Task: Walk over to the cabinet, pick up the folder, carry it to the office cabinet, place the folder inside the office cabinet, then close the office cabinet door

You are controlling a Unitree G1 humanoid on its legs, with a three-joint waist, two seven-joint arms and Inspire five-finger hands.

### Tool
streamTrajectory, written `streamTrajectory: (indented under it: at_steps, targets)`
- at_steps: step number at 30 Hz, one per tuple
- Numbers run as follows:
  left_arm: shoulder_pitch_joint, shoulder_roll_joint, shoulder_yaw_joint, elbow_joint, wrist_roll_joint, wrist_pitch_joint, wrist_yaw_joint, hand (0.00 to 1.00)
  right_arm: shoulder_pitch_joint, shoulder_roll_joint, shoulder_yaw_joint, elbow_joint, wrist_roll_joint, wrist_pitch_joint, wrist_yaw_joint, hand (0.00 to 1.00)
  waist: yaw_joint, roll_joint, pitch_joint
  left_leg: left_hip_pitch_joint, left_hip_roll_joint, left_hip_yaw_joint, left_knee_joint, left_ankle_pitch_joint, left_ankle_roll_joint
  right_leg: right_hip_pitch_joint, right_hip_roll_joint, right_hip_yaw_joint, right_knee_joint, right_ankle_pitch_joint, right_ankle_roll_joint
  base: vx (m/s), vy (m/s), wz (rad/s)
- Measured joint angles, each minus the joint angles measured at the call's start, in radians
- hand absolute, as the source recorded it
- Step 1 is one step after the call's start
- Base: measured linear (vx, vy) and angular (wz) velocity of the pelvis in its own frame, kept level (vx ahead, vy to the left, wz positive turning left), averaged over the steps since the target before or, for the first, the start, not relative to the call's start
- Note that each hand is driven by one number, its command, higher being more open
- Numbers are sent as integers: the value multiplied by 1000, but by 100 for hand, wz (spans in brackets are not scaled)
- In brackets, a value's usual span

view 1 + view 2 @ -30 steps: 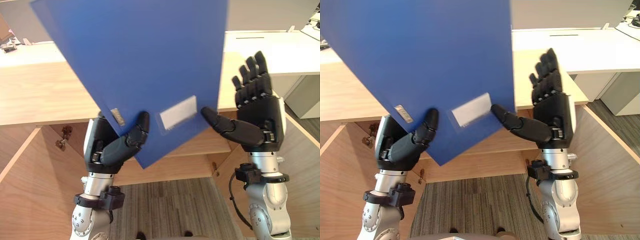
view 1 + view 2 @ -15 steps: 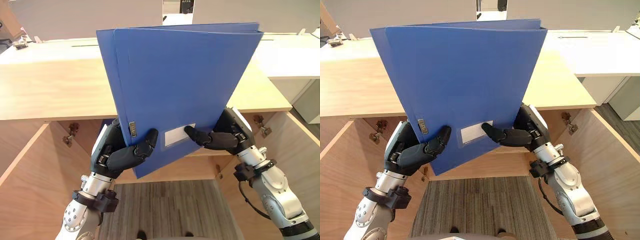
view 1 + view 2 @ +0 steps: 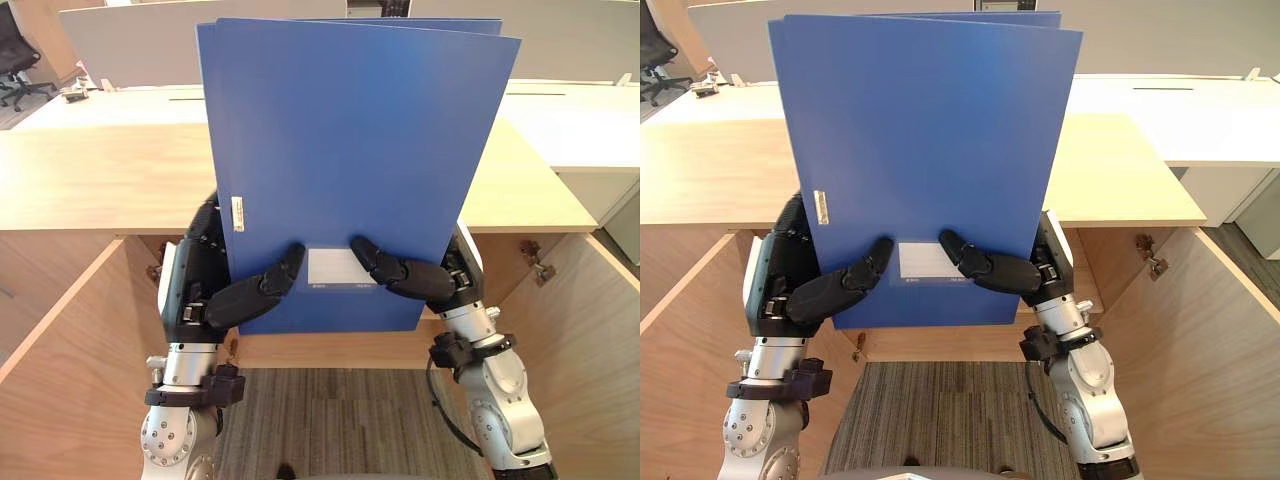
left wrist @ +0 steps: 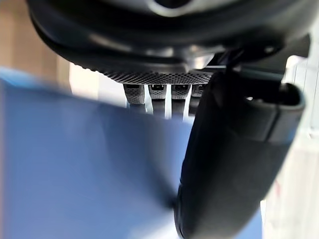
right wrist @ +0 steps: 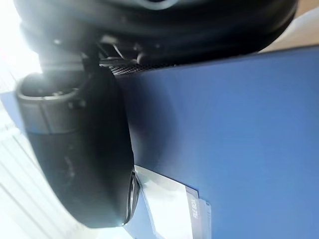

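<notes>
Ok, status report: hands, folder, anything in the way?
Left hand opening, right hand shut on blue folder, thumbs across its front. It stands upright before the wooden cabinet, doors open. No obstacle seen; folder hides much ahead.

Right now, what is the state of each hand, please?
Left hand: opening at the blue folder.
Right hand: shut on the same folder.

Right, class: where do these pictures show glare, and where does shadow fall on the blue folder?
Right wrist view: white glare washes out the area beside the right hand; left wrist view: the folder darkens into shadow next to the left hand; left eye view: even light, no glare on the folder's cover.
</notes>
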Motion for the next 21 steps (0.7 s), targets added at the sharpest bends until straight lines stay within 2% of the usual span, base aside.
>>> streamTrajectory:
  at_steps: [4,7,12,15,17,18,20,21]
  targets:
    - [47,-59,76,174,25,-2,36,100,53,2,-16,20,-73,5,-22,0,11,-1,-1,-13,-2,-15,0,5,0,-3,-2,-16,-3,0,0,-7,-11,11]
    - [74,-77,114,325,56,30,37,100,64,-13,-12,52,-117,18,-23,0,13,-1,-1,-23,-2,-19,0,7,-1,-11,-2,-20,-3,0,0,-8,-12,5]
    - [51,-40,137,772,146,133,10,100,56,-46,47,86,-220,19,-37,0,11,-9,0,-48,0,-18,0,9,-2,-42,-1,-20,-2,0,0,0,0,0]
    - [-26,0,135,1023,223,148,3,100,-2,-71,131,206,-294,10,-59,0,12,-24,17,-93,5,-17,11,15,-4,-91,2,-17,13,3,-4,-20,-5,0]
    - [-137,38,137,1158,242,157,19,100,-97,-81,185,307,-356,10,-85,0,14,-31,83,-195,13,-23,110,-6,-4,-170,1,-15,73,1,-7,-140,-20,2]
    - [-213,56,137,1205,245,157,43,100,-171,-92,221,356,-405,11,-108,0,17,-28,146,-280,23,-26,208,-36,-2,-232,2,-12,122,-3,-13,-230,-12,0]
    - [-295,65,135,1254,250,156,75,100,-264,-113,267,426,-487,15,-134,0,18,-3,245,-426,46,-39,392,-101,5,-339,8,-14,227,-29,-18,-231,22,-1]
    - [-303,64,136,1254,245,157,76,100,-272,-116,269,431,-513,15,-142,0,18,2,262,-458,48,-44,428,-114,6,-369,7,-14,261,-41,-18,-193,74,3]
